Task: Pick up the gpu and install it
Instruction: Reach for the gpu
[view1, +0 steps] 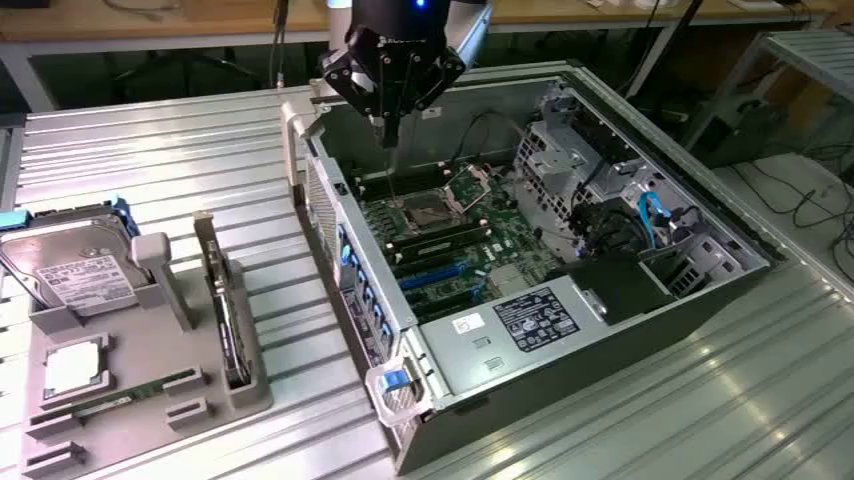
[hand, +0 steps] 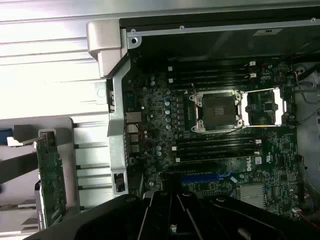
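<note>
1. Above the open computer case (view1: 601, 392), over its wall toward the bench's far edge, the gripper (view1: 390, 138) hangs with its fingers pressed together, pinching nothing
2. Near the edge of the bench (view1: 174, 150) at the exterior view's left, the gpu (view1: 224, 310) stands on its long edge in a slot of the grey holder (view1: 154, 345), well apart from the gripper; stood up like that, its upper edge is probably offered for a pinch from above
3. Beside it in the same holder the hard drive (view1: 74, 270) leans untouched
4. The case lies on its side with the panel off, so the motherboard (hand: 155, 115) and its blue slot (hand: 205, 176) face upward, likely so a card can be pressed straight down
5. By this layout, the pick-up has not yet begun
</note>
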